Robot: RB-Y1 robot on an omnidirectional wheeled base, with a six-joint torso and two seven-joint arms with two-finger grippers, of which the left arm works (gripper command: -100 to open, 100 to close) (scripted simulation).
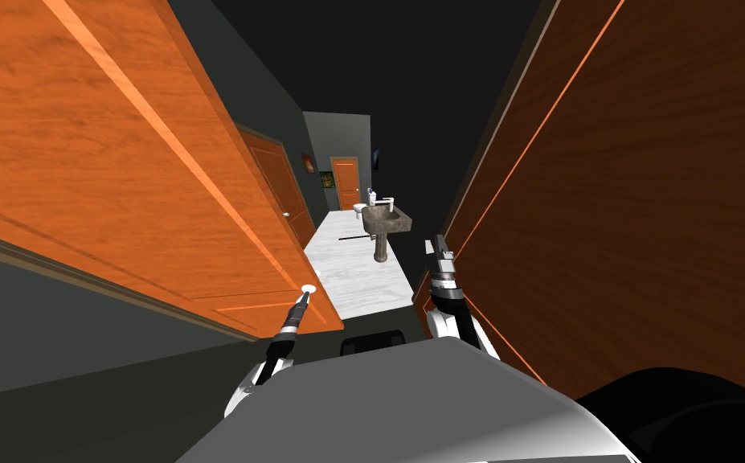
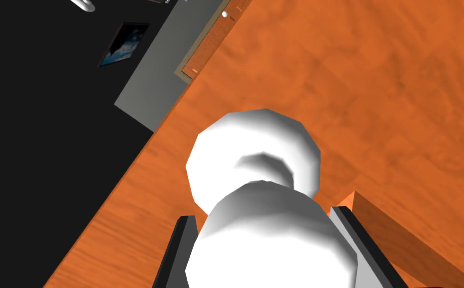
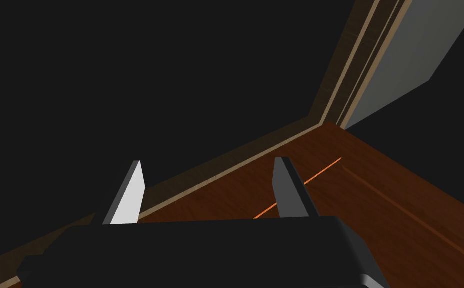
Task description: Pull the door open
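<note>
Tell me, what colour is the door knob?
The knob is white, clearest in the left wrist view.

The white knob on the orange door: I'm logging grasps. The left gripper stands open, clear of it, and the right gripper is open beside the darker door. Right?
Not quite. The left wrist view shows the left gripper shut on the white knob, its fingers pressing both sides. The rest holds: the right gripper is open beside the darker door.
</note>
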